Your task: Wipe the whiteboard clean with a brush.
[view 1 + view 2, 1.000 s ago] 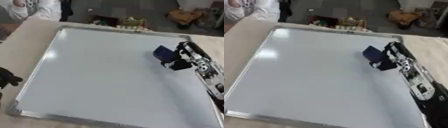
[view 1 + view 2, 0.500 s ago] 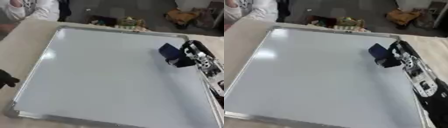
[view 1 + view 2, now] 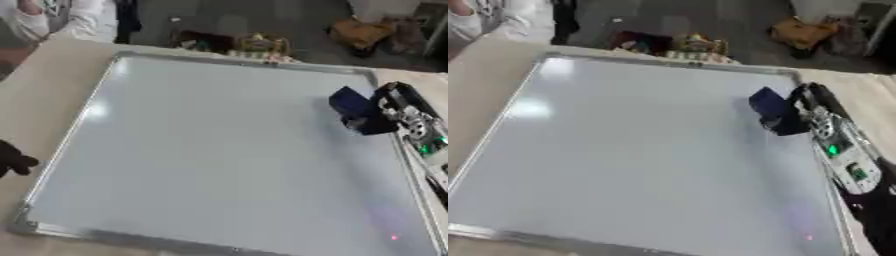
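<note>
Fingers [image 3: 372, 122] of our right hand [image 3: 385, 112] are curled around the dark blue brush [image 3: 350, 103], which we hold against the whiteboard [image 3: 219, 150] close to its right edge, toward the far right corner of the desk [image 3: 35, 100]. Our right arm comes in along the board's right rim, with a small green light glowing on the forearm. We see the whiteboard lying flat and filling most of the desk, its metal frame running near the left and near edges. Its surface looks pale and unmarked. Our left hand [image 3: 13, 160] shows only as a dark shape at the desk's left edge, beside the frame; we cannot tell how its fingers stand.
</note>
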`<state>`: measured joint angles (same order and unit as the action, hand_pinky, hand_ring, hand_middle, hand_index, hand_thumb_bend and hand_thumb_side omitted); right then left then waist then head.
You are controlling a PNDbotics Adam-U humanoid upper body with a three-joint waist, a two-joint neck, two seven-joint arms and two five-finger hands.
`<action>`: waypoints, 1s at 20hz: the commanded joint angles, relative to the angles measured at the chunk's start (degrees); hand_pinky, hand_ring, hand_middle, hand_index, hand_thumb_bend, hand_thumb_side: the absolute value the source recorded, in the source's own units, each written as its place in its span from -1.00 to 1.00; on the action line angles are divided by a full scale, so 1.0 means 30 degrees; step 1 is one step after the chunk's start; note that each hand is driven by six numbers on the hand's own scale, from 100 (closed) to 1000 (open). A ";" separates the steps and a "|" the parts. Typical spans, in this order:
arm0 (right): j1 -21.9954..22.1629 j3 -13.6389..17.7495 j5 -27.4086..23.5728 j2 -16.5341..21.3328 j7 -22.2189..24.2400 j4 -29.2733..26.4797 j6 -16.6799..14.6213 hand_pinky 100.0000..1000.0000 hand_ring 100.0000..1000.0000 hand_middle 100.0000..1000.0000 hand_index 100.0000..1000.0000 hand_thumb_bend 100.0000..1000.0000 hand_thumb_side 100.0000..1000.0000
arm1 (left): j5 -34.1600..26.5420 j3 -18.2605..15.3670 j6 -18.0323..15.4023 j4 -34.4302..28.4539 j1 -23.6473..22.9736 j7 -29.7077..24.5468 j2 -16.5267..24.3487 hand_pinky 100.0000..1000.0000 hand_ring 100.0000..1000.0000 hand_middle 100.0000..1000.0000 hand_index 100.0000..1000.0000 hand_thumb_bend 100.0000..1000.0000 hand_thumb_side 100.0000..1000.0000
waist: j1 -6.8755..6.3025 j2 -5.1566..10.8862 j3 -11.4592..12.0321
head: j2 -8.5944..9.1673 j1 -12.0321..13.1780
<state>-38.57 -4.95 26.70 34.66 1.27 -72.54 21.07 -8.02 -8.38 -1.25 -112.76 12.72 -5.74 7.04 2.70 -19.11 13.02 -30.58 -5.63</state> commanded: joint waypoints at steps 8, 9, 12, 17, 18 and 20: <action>-0.0095 0.0130 0.1188 0.0828 -0.0163 0.0544 -0.0082 0.48 0.93 -0.74 -0.83 -0.49 -1.00 | 0.0004 -0.0105 -0.0012 -0.0199 0.0099 -0.0060 0.0167 0.01 -0.38 -0.25 -0.15 -1.00 0.83 | -0.0114 0.0331 -0.0045 | 0.0138 0.0041; -0.0085 0.0120 0.1236 0.0812 -0.0141 0.0589 -0.0115 0.48 0.94 -0.74 -0.82 -0.50 -1.00 | 0.0007 -0.0098 -0.0010 -0.0201 0.0103 -0.0070 0.0165 0.01 -0.38 -0.25 -0.15 -1.00 0.83 | -0.0112 0.0322 -0.0047 | 0.0146 0.0029; -0.0033 -0.0079 0.1355 0.0816 0.0358 0.0632 -0.0405 0.47 0.94 -0.71 -0.78 -0.56 -1.00 | 0.0016 -0.0105 -0.0024 -0.0204 0.0115 -0.0072 0.0170 0.01 -0.38 -0.25 -0.15 -1.00 0.83 | -0.0115 0.0298 -0.0019 | 0.0146 -0.0061; -0.0143 -0.0387 0.1814 0.0903 0.1836 0.0580 -0.1255 0.49 0.99 -0.64 -0.69 -0.60 -1.00 | 0.0035 -0.0076 -0.0007 -0.0202 0.0112 -0.0121 0.0140 0.01 -0.38 -0.25 -0.15 -1.00 0.82 | -0.0093 0.0265 0.0016 | 0.0181 -0.0131; -0.0180 -0.0404 0.1927 0.0916 0.2150 0.0599 -0.1418 0.49 0.99 -0.63 -0.68 -0.62 -1.00 | 0.0038 -0.0075 -0.0007 -0.0204 0.0116 -0.0129 0.0139 0.01 -0.38 -0.25 -0.15 -1.00 0.81 | -0.0090 0.0260 0.0024 | 0.0185 -0.0141; -0.0237 -0.0432 0.2159 0.0971 0.2791 0.0628 -0.1762 0.49 1.00 -0.60 -0.65 -0.62 -1.00 | 0.0045 -0.0084 -0.0011 -0.0196 0.0110 -0.0130 0.0149 0.01 -0.38 -0.25 -0.15 -1.00 0.81 | -0.0081 0.0254 0.0042 | 0.0187 -0.0146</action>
<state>-38.68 -6.06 32.29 35.99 8.38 -70.35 16.38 -7.98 -8.38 -1.16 -112.75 12.71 -5.91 7.04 2.58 -19.12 13.05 -30.58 -5.95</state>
